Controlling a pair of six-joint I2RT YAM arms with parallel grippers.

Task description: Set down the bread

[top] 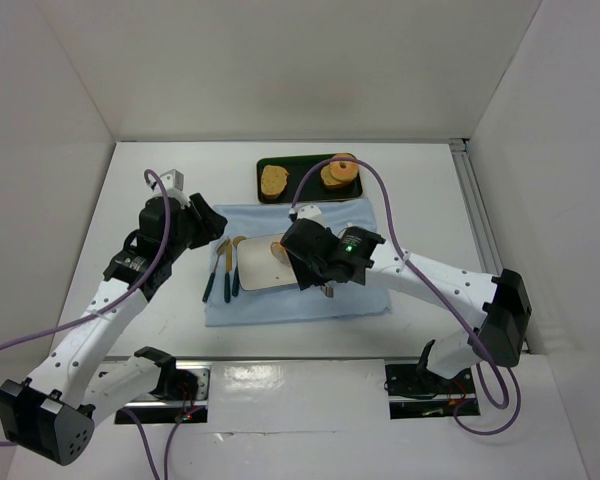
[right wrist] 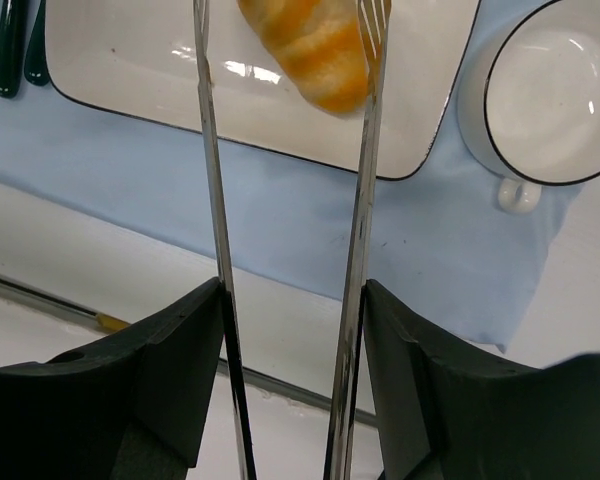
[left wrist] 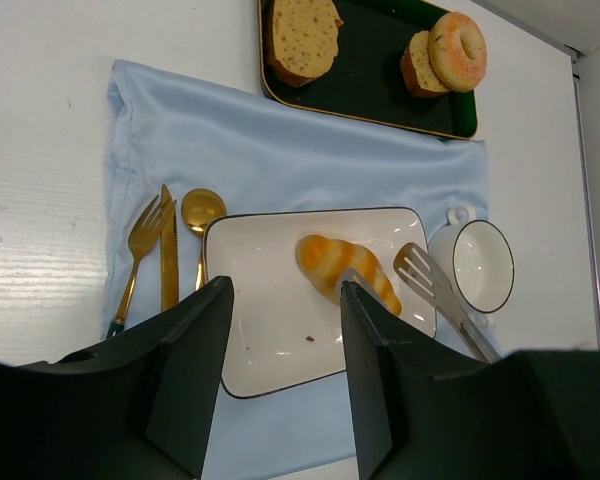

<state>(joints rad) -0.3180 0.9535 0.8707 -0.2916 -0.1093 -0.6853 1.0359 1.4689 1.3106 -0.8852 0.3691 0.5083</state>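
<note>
Our right end effector (right wrist: 290, 300) is gripping the tongs (right wrist: 361, 200), whose tips are standing spread on either side of the bread (right wrist: 310, 40). The bread is lying on the white plate (right wrist: 130, 55), which is resting on the blue cloth (right wrist: 280, 210). Our left end effector (left wrist: 285, 300) is hanging open, holding nothing.

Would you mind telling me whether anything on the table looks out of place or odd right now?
Nothing serious. The bread lies askew, diagonal on the white plate, with a small dark speck near it on the plate. The blue cloth is a little rumpled at its edges. Nothing looks spilled or broken.
</note>
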